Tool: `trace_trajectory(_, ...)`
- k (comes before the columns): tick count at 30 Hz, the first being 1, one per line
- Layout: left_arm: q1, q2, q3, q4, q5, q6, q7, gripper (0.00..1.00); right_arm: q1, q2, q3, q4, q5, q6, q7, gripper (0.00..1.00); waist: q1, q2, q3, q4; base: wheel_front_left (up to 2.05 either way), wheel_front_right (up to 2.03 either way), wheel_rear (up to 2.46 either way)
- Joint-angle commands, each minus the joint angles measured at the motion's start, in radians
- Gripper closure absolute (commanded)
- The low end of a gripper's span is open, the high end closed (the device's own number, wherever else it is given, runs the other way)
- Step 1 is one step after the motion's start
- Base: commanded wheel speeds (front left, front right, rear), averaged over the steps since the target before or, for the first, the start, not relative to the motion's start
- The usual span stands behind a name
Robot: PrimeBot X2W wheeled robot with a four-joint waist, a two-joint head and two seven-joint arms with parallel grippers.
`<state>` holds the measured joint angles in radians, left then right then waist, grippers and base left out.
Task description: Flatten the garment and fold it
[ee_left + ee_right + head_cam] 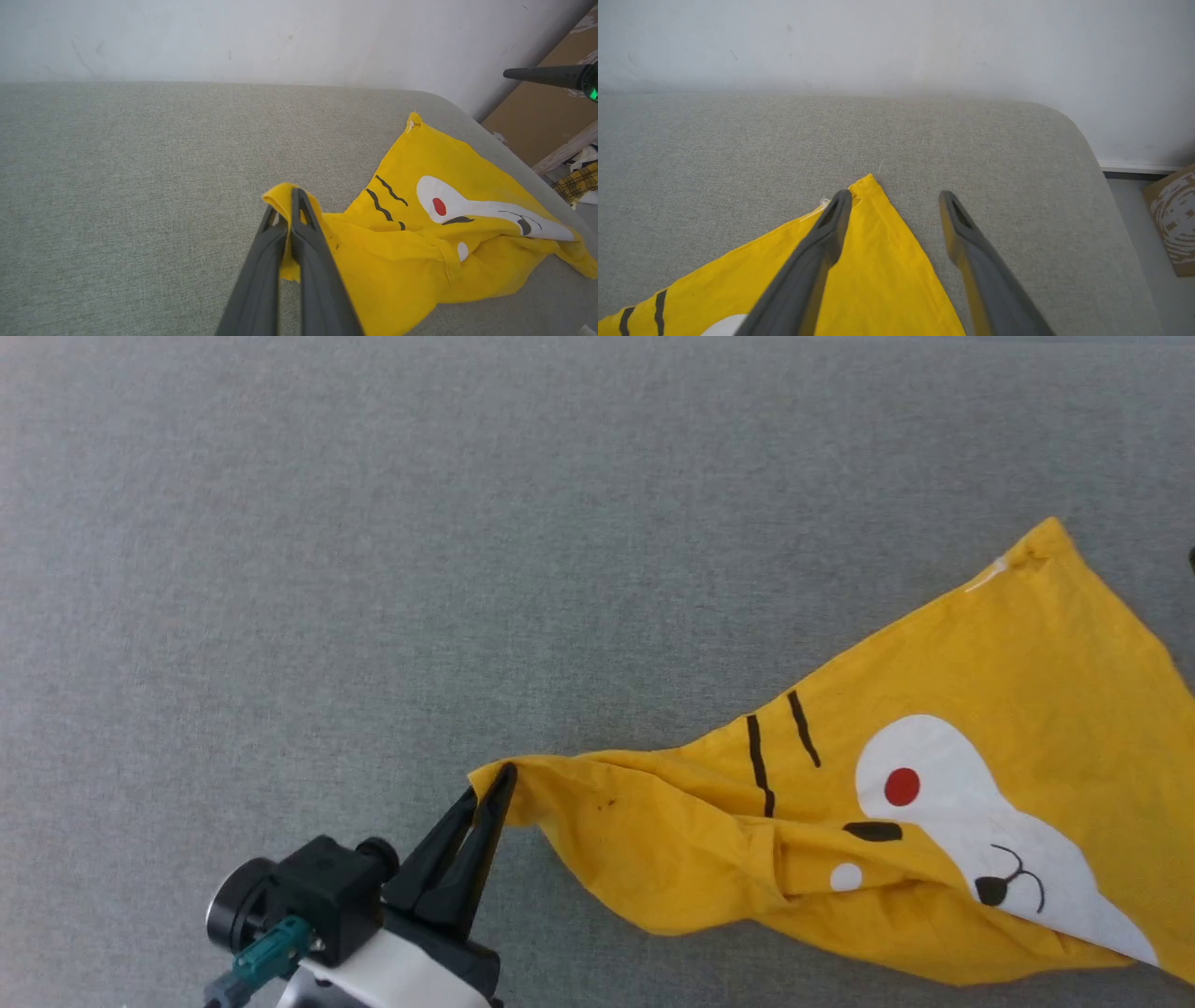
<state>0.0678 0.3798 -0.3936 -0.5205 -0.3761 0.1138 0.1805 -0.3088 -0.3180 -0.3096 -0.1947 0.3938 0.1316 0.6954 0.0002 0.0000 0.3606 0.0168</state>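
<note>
Yellow cotton is pinched at one corner by the left gripper, its two dark fingers pressed together on a gathered tip of the garment, low and left of centre in the head view. From there the T-shirt runs rightward across the grey fabric worktop, print side up. It is rumpled and lapped over itself near the held tip and flatter towards its far pointed corner. At that corner the right gripper stands spread and holds nothing, one finger over the yellow point, the other over bare worktop.

The flattening looks to be in hand, and no fold is made yet. The next move likely calls for the right gripper to take a fresh corner or hem, then for both arms to draw apart while the left pinch holds.

The head view gives the lie of the print and the creases. The left wrist view adds how the cloth wraps the fingertips. The right wrist view adds the spread fingers above the corner.
</note>
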Motion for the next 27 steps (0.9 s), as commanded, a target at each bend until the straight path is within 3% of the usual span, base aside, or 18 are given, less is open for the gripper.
trace_trajectory(1,-0.027,-0.007,-0.007,0.006,0.008,-0.009,0.002,1.00,-0.041,-0.010,0.017,0.056,-0.018,-0.001,0.000,0.00,-0.0002,0.0000,0.047,0.042,0.00,0.00,0.00)
trace_trajectory(9,-0.081,-0.029,-0.038,0.027,0.017,-0.022,0.000,1.00,-0.146,-0.087,0.098,0.291,-0.069,-0.001,-0.018,0.00,-0.0002,0.0000,0.115,0.099,0.00,0.00,0.00)
trace_trajectory(21,-0.092,-0.036,-0.046,0.035,0.021,-0.016,-0.007,1.00,-0.196,-0.168,0.224,0.417,-0.013,-0.001,-0.021,0.00,-0.0002,0.0000,0.160,0.125,0.00,0.00,0.00)
trace_trajectory(22,-0.094,-0.037,-0.047,0.036,0.020,-0.017,-0.007,1.00,-0.198,-0.178,0.241,0.421,-0.001,-0.001,-0.012,0.14,-0.0002,0.0000,0.161,0.126,0.00,0.00,0.00)
trace_trajectory(23,-0.096,-0.037,-0.048,0.037,0.019,-0.017,-0.007,1.00,-0.199,-0.188,0.258,0.423,0.011,-0.001,-0.002,0.52,-0.0002,0.0000,0.163,0.126,0.00,0.00,0.00)
trace_trajectory(24,-0.097,-0.038,-0.048,0.039,0.019,-0.017,-0.007,1.00,-0.201,-0.198,0.265,0.429,0.017,-0.001,0.007,0.70,-0.0002,0.0000,0.164,0.126,0.00,0.00,0.00)
trace_trajectory(25,-0.099,-0.038,-0.048,0.040,0.018,-0.017,-0.007,1.00,-0.204,-0.206,0.273,0.431,0.023,-0.001,0.013,1.00,-0.0002,0.0000,0.164,0.125,0.00,0.00,0.00)
trace_trajectory(27,-0.102,-0.038,-0.046,0.044,0.016,-0.016,-0.008,1.00,-0.204,-0.215,0.285,0.433,0.032,-0.001,0.030,1.00,-0.0002,0.0000,0.160,0.122,0.00,0.00,0.00)
